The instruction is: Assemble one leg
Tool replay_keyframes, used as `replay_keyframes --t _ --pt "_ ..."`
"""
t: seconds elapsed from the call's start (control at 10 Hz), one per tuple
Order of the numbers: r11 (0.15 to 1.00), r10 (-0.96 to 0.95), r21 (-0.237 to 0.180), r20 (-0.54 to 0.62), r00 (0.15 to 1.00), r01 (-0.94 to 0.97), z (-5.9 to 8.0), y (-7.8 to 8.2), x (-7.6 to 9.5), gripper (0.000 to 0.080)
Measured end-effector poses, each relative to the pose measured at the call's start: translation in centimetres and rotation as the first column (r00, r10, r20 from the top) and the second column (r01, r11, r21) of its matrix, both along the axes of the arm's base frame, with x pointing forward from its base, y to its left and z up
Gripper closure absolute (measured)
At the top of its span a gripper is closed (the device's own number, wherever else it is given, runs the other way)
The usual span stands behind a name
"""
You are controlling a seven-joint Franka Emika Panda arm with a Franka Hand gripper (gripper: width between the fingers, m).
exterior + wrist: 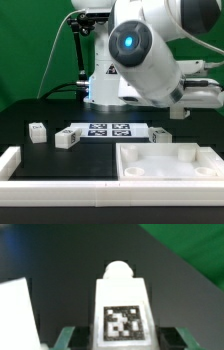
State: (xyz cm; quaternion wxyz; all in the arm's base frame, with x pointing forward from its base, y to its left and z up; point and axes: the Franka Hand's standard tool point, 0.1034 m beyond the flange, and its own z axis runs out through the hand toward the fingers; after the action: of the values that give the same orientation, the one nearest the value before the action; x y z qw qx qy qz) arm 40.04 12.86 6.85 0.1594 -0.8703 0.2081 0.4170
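In the wrist view a white chunky leg (120, 297) with a black-and-white tag on its facing side sits between my two green fingers (69, 338) and points away from the camera, rounded tip far. My gripper (122, 341) is shut on this leg and holds it above the black table, tilted toward the green backdrop. In the exterior view the gripper (181, 109) hangs at the exterior view's right, above the large white square tray-like part (166, 160). Three more legs lie on the table: one (38, 131), one (67, 137) and one (160, 134).
The marker board (108, 130) lies flat on the table between the loose legs. A white rail (20, 165) borders the front of the table. The robot base (100, 85) stands at the back. A white surface (12, 308) shows at the wrist view's edge.
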Motion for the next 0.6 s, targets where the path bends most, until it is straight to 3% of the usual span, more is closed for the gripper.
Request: replay_keyframes --t 0.1,0.2,0.3,0.4,0.5,0.6 --pt "0.998 0.008 -0.056 0.128 0.992 -0.001 -1.3 -0.5 0.2 0.0509" --pt "0.994 0.064 -0.094 0.193 0.979 -0.046 -1.2 -1.6 0.7 0.0509" --pt "0.991 0.100 -0.107 0.241 0.965 -0.075 0.0 -2.4 1.8 0.0509" --pt "0.985 0.136 -0.147 0.321 0.937 -0.093 1.4 -3.0 3.3 0.0509" --pt "0.978 0.171 -0.176 0.390 0.905 -0.109 3.5 -3.0 4.6 0.0509" --pt "0.974 0.194 -0.190 0.428 0.883 -0.121 4.6 -2.7 5.4 0.0509"
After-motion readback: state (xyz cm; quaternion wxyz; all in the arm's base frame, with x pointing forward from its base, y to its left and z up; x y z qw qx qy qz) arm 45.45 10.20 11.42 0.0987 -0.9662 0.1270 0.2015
